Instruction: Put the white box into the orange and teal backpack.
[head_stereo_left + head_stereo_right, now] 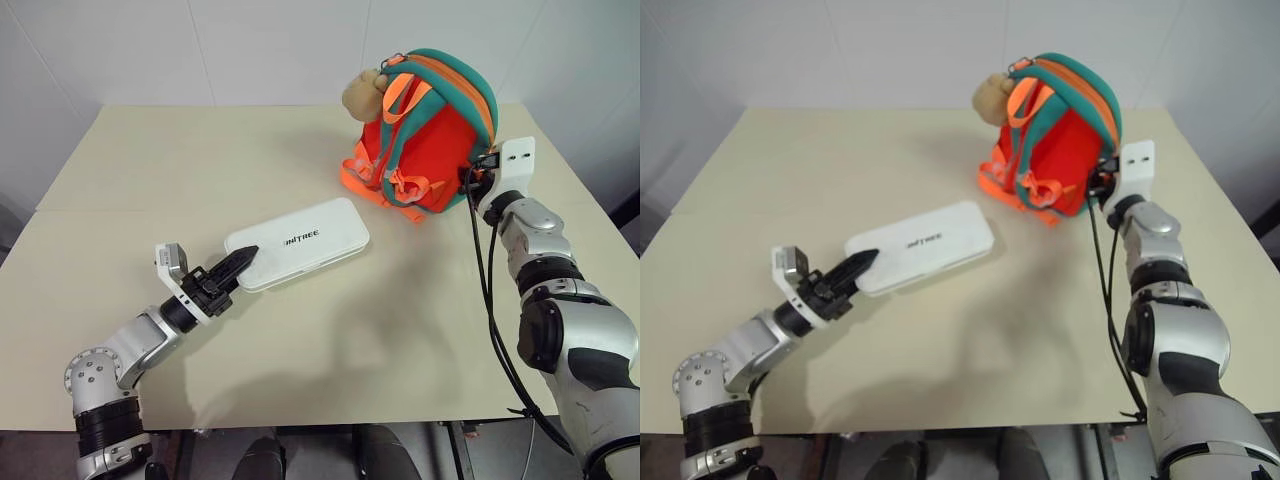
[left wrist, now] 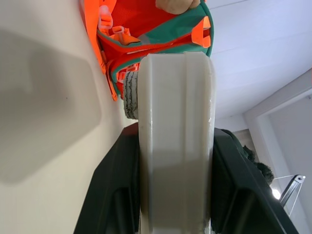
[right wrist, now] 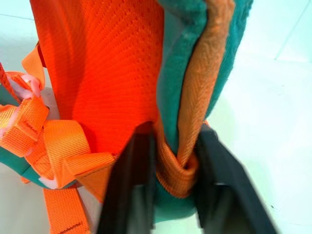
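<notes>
I count one white box (image 1: 298, 243), one orange and teal backpack (image 1: 430, 135), one tan plush charm (image 1: 362, 92) and two grippers at a single pale table (image 1: 150, 160).

The box is held level above the middle of the table, a little to the left, with its dark lettering facing up. My left gripper (image 1: 240, 263) reaches in from the near left and has its fingers clamped on the near-left end of the box. From the head cameras I see only the dark fingertips at that end. The left wrist view gives more: the box's edge (image 2: 175, 141) runs straight up between the two black fingers (image 2: 114, 190), which press it from both sides, and the backpack stands beyond the box's far end.

The backpack stands upright at the far right of the table, straps facing me, with the charm at its top left. My right gripper (image 1: 474, 176) sits against its right side. The head views hide the fingertips there. The right wrist view shows them pinched on the teal and orange zipper band (image 3: 187, 122), which bunches into a fold between the two fingers (image 3: 129, 190).
</notes>
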You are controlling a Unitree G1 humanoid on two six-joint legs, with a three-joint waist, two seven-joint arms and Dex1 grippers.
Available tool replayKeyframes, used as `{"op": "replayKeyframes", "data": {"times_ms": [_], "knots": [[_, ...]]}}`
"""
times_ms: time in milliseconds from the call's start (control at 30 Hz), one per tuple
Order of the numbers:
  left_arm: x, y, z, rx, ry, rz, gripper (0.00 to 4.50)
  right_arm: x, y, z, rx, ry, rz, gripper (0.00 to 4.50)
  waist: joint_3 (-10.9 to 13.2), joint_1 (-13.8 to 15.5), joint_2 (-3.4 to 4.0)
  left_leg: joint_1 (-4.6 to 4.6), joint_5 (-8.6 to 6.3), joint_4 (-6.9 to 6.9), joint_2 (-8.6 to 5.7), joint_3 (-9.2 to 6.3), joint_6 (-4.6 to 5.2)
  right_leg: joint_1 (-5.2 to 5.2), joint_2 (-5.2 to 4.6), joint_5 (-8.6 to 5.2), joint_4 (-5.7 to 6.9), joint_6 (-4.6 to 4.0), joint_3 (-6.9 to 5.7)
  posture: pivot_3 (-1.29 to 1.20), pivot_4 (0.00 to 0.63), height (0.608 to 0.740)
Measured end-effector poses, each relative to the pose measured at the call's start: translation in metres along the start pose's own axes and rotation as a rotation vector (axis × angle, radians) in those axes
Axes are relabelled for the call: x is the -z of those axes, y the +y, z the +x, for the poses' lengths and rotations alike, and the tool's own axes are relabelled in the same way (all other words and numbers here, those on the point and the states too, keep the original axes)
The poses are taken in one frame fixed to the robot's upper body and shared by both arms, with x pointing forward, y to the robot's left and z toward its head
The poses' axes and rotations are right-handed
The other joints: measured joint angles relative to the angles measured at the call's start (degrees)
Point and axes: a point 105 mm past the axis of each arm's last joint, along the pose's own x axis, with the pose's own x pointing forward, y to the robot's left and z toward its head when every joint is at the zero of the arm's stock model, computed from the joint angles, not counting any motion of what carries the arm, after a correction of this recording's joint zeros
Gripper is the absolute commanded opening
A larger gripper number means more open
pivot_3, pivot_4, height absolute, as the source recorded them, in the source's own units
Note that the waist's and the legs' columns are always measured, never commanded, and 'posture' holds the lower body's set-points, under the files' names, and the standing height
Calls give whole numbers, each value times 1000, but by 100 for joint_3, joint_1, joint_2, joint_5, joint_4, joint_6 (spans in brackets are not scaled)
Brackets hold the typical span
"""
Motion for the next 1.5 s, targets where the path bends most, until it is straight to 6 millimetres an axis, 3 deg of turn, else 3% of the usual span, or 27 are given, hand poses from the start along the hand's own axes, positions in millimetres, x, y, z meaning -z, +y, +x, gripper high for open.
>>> {"op": "replayKeyframes", "data": {"times_ms": [367,700,1133,1500], "knots": [[-17,-4,-12,-31,-40,42,1335,-6,15,1,-85,-42,-16,877,1,-65,2,-1,0,-1,1,4,1,-4,2,1,16,1,4,0,150,740],[-33,1,-22,-67,-60,51,1335,-4,40,-16,-211,-108,-56,877,3,-73,6,-4,-2,-7,3,8,3,-15,4,1,19,2,9,0,150,740],[-57,7,-32,-106,-79,85,1335,-13,53,-66,-213,-102,-49,877,4,58,8,-9,-9,-13,3,16,13,-33,6,-1,26,-2,19,0,150,740],[-75,12,-39,-138,-68,108,1335,-18,36,-131,-179,-47,-71,877,5,111,8,-17,-16,-17,1,27,25,-39,4,-2,14,-2,26,0,150,740]]}}
